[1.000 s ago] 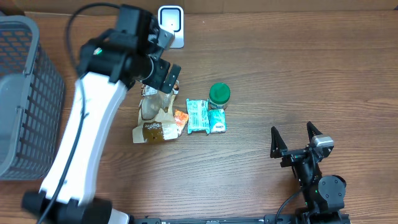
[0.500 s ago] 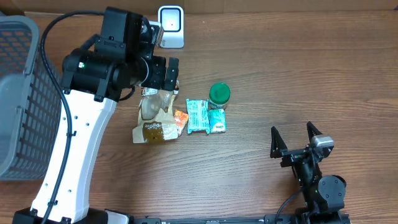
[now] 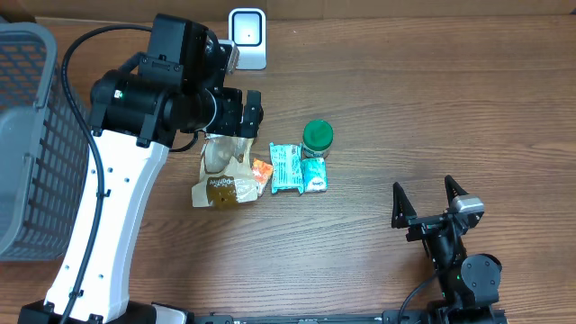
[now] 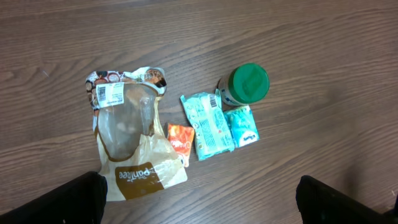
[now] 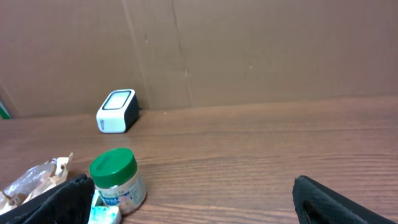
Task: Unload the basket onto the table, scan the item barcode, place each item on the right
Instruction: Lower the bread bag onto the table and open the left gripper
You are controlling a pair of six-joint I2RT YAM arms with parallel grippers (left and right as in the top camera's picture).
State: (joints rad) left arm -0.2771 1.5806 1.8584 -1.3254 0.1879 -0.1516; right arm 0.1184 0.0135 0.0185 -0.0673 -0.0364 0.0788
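Several items lie in a cluster mid-table: a clear and brown bread bag point(image 3: 223, 175) point(image 4: 134, 149) with a white barcode label point(image 4: 111, 93) at its top, a small orange packet point(image 4: 180, 138), a teal packet point(image 3: 286, 166) point(image 4: 211, 124), a smaller teal packet point(image 4: 242, 124) and a green-lidded jar point(image 3: 317, 137) point(image 4: 249, 84) point(image 5: 115, 177). My left gripper point(image 3: 245, 112) point(image 4: 202, 208) hangs open above the bag's top end, holding nothing. My right gripper point(image 3: 425, 200) point(image 5: 199, 205) stands open near the front right, empty, well apart from the items.
A white scanner point(image 3: 247, 36) point(image 5: 117, 112) stands at the table's far edge, behind the items. A grey mesh basket point(image 3: 27, 135) sits at the left edge. A brown cardboard wall point(image 5: 249, 50) closes off the back.
The left arm has swung its forearm left and settled, with its wrist staying over the bag's top. The items and the right arm have not moved.
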